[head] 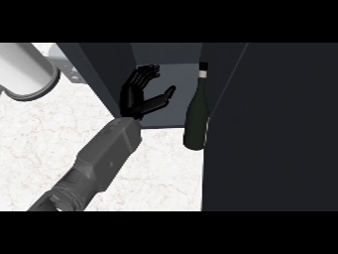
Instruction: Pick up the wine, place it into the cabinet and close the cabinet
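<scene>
Head view: a dark door [281,129], standing open, fills the right side and hides what lies behind it; no right hand shows. The cabinet [164,59] opens over the marbled surface [47,139]. The wine [195,111] stands at the opening's right edge; whether its base is fully inside is unclear. The left hand [143,94] is near it, apart, fingers spread and empty, seemingly let go.

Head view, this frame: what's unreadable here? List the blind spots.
1. Right hand: shows nowhere in the head view; the large dark cabinet door fills the view's right side.
2. Dark green wine bottle: its right edge merges with the door; whether it stands or lies, cannot tell.
3. Open dark cabinet: the right part of its inside is hidden by the door.
4. White cylinder: cut off by the left edge.
</scene>
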You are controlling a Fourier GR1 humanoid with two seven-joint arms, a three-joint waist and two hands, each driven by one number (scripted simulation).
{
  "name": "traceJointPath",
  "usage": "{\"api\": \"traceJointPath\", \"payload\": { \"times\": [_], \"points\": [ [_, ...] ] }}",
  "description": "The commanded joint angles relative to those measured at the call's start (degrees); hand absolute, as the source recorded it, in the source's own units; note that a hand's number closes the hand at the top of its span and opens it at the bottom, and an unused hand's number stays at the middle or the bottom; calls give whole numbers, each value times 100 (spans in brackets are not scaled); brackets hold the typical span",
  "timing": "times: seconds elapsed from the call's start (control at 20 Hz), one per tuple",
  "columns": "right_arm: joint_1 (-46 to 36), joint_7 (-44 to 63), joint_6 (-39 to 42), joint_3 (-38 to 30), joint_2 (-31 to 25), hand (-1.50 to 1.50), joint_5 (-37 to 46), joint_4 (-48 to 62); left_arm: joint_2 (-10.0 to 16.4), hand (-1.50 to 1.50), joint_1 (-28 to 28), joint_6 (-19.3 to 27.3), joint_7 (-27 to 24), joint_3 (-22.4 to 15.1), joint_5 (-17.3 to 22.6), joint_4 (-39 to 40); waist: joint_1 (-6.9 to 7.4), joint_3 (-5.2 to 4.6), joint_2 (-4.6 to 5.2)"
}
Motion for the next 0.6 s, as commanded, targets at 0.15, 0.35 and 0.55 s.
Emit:
{"api": "traceJointPath", "payload": {
  "times": [0.15,0.35,0.55],
  "points": [
    [364,-216,102,165,88,-150,200,-57,353,-150,323,-68,-353,75,-151,-284,229,69,-140],
    [-4,128,-61,-121,-45,-150,-48,-32,456,-150,475,222,141,-59,-170,-984,362,70,-188],
    [106,399,-202,159,75,-150,84,-378,395,-150,1269,387,315,-562,-520,-2036,398,70,-208]
  ]
}}
